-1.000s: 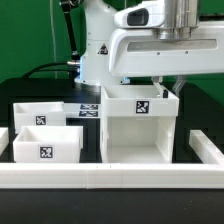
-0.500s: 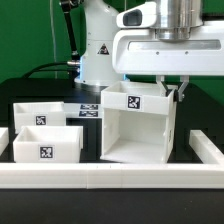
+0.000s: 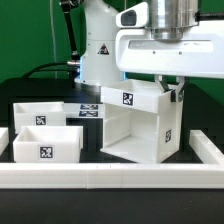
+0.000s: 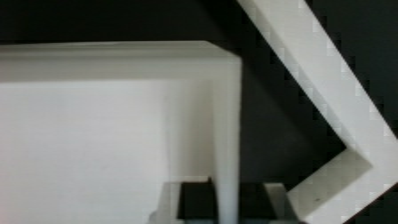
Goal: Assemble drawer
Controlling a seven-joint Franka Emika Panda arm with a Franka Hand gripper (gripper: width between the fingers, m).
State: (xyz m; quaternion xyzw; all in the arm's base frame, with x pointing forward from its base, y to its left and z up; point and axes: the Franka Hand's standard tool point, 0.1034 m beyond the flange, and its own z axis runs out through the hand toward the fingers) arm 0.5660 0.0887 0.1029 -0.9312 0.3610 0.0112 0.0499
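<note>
Clamping housing rim – w/ gripper, trays apart

Black table: front tray, back tray (2 total), rail.

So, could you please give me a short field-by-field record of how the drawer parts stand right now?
housing: open side forward, askew to the rail
jaws: shut on the housing's top wall edge, exterior view's right side
front tray: exterior view's left of the housing, untouched
back tray: behind the front tray, untouched
</note>
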